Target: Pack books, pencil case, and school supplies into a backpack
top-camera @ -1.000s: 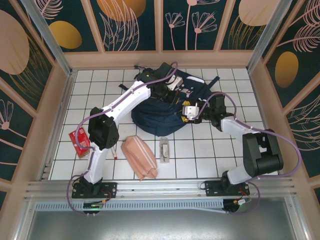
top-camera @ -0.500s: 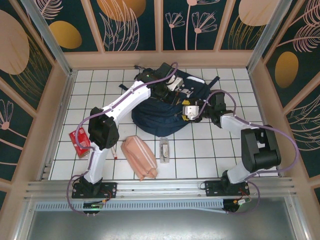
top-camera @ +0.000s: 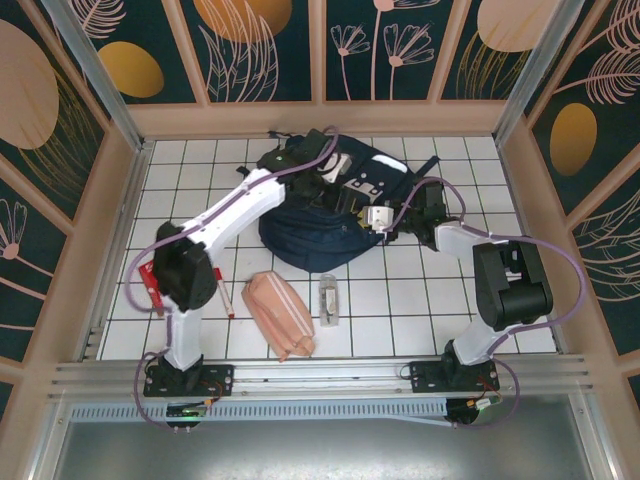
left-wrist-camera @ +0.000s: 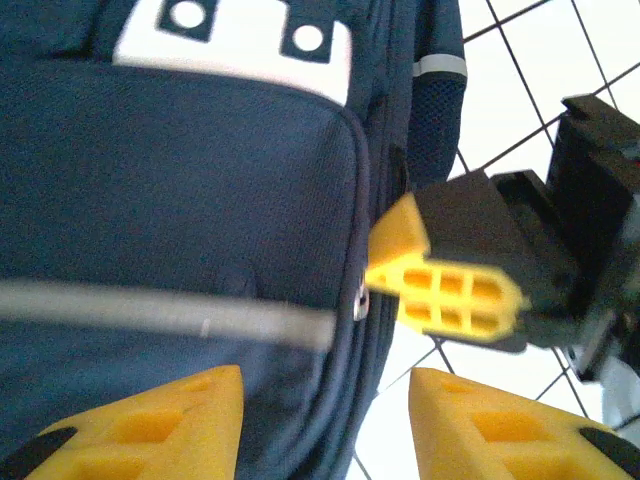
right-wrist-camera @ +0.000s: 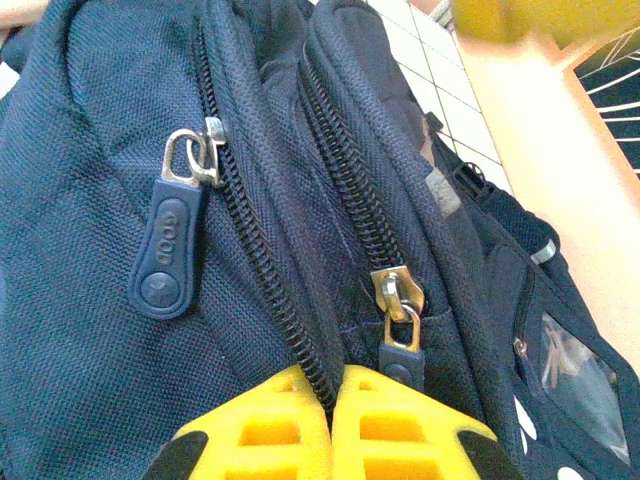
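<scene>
Tiled table, backpack against right jaws.

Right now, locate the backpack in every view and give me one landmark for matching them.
Top external: the backpack lies far centre on the tiled table.
Left wrist: the backpack takes the left and centre, with its white patch on top.
Right wrist: the backpack shows two zipper tracks running diagonally.
Shared landmark: the right gripper, yellow and shut against the backpack's side.
</scene>
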